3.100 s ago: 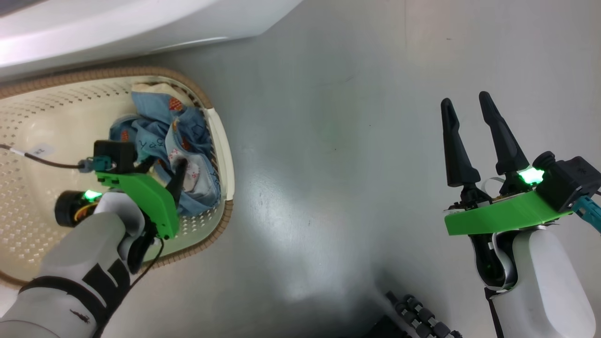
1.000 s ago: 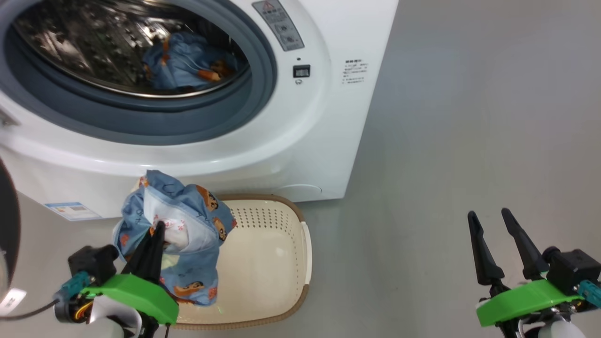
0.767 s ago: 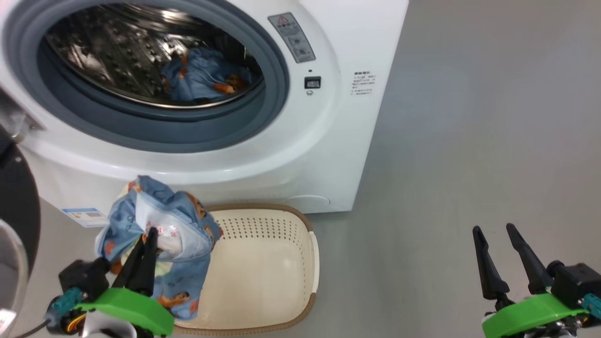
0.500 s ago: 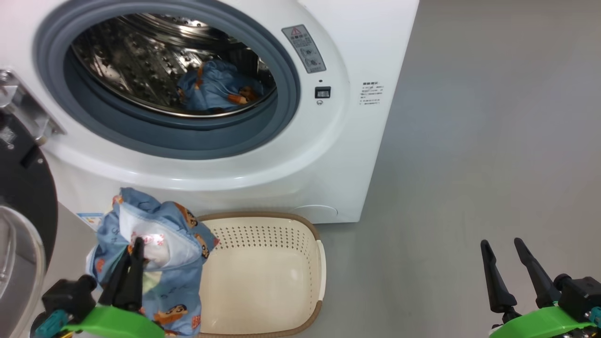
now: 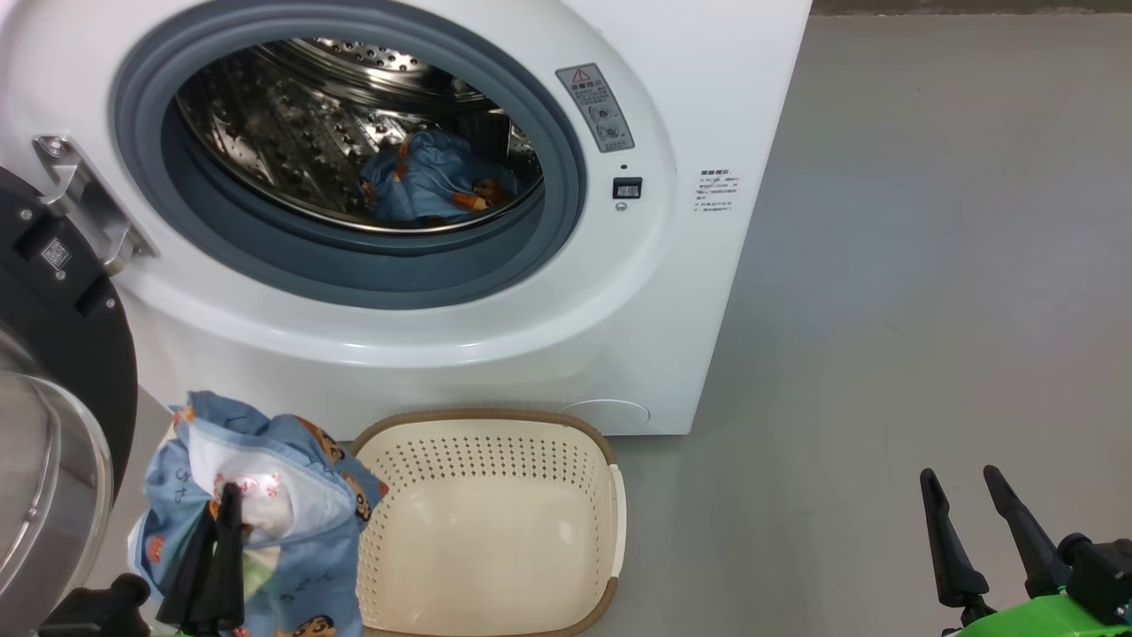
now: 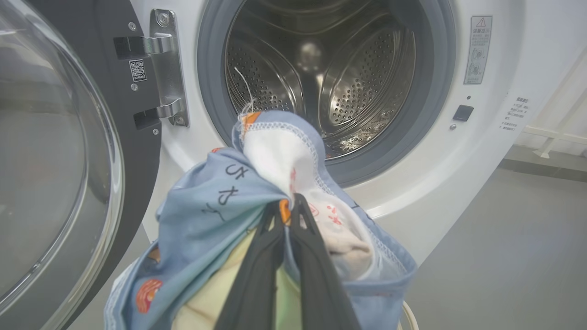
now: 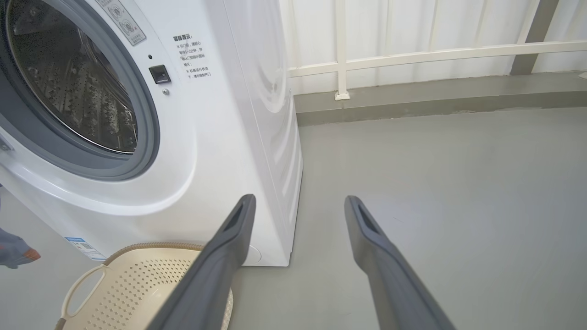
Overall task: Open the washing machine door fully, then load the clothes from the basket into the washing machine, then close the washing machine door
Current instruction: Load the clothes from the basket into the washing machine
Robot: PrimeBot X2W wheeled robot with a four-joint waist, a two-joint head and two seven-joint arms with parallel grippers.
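— While the washing machine door (image 5: 66, 354) stands swung open at the left, what does the washing machine (image 5: 637, 354) hold?
— Item one: steel drum (image 5: 292, 133). Contents: one light blue garment (image 5: 433, 186) with orange-brown print, lying low at the drum's front right, behind the grey-blue rubber ring (image 5: 354, 270).
— And the basket (image 5: 482, 416)?
— Item two: cream, perforated, brown rim. It sits on the floor (image 5: 884, 310), just before the machine's lower front edge. Its bare bottom shows.
— Any other clothes?
— Item three: a bunched blue garment (image 6: 215, 206), cream patch uppermost. It hangs by the basket's left rim, between door and basket, facing the drum opening.
— Held how?
— By the left gripper (image 6: 288, 201), raised from below with its fingers (image 5: 225, 531) clenched together on a fold of that garment.
— The other arm?
— Item four: right gripper (image 5: 959, 471), low over bare floor, well apart from the basket. Its fingers (image 7: 367, 229) are spread wide, holding nothing, and point past the machine's right front corner.
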